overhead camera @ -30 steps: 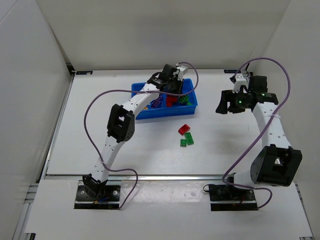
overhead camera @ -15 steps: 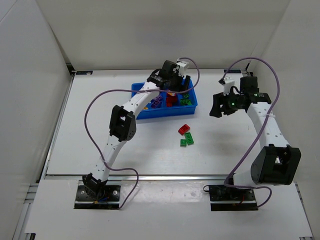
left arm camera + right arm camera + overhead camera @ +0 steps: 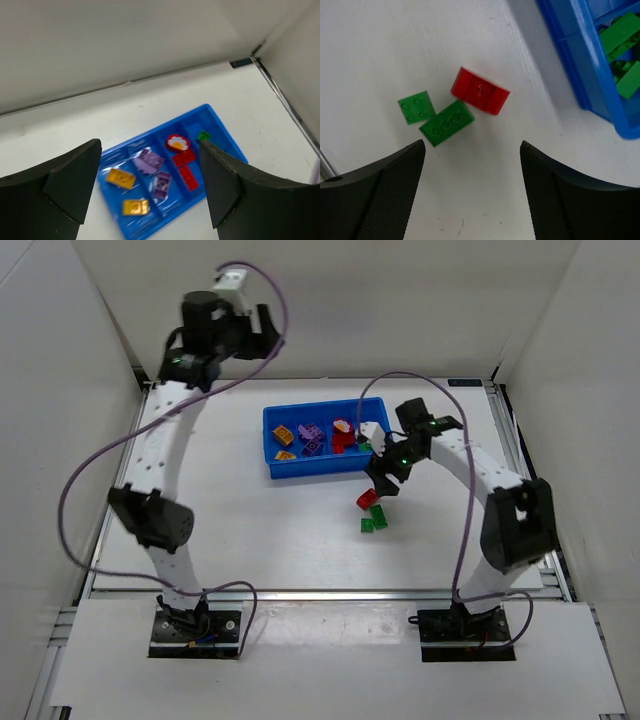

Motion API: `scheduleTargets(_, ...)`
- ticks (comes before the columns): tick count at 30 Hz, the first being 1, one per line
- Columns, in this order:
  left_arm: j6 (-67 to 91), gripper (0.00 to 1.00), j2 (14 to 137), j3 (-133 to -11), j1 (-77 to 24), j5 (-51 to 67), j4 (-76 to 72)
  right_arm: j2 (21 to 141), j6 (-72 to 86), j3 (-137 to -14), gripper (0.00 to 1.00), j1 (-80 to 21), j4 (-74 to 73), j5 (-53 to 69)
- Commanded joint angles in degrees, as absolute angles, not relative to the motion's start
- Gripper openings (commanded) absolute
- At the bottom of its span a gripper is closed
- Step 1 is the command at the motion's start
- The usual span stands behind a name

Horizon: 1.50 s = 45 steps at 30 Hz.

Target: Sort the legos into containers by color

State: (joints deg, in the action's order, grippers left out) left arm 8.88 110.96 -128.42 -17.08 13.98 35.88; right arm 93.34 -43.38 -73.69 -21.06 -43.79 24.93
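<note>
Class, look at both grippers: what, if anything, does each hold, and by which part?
Nothing. The left gripper and the right gripper both have open, empty jaws.

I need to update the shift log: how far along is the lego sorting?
Done: sorted legos lie grouped by color in compartments of the blue tray. In hand: nothing; the right end effector hovers open over the strays, the left end effector is raised and open. Left: one red brick and two green bricks on the table.

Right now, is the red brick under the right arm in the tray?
Out: the red brick lies on the table beside a green brick, outside the blue tray.
</note>
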Motion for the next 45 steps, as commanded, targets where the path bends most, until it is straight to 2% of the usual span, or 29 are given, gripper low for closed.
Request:
scheduleTargets(1,9.1,0.89,102.6,-120.4,-14.0,15.4,38.6,100.6,-38.3,-83.5,0.81,-23.5,-46.5,19.6)
scheduleTargets(5,8.2,0.89,97.4,-111.5,-9.6,14.2,38.4,108.3,-21.4,-88.2,0.81,-26.1,-48.6,15.7)
scheduleTargets(11,8.5,0.89,93.6,-106.0,-6.5,14.4,38.3,105.7,-8.3,-82.2,0.90,-31.7,-46.2,11.6)
scheduleTargets(15,8.5,0.89,93.0,-104.9,-6.1,14.4,38.2,102.4,-3.3,-76.5,0.91,-35.0,-42.9,4.9)
scheduleTargets(24,9.7,0.88,93.1,-103.1,-6.1,15.2,38.1,97.8,-4.0,-68.4,0.93,-35.9,-31.9,-6.6)
scheduleTargets(30,9.5,0.88,93.9,-102.6,-6.2,15.4,38.0,96.2,-8.2,-66.5,0.95,-35.8,-27.3,-5.7)
scheduleTargets(45,8.5,0.90,96.0,-104.2,-6.7,14.8,38.1,103.7,-11.5,-67.8,0.96,-33.5,-23.6,-1.3)
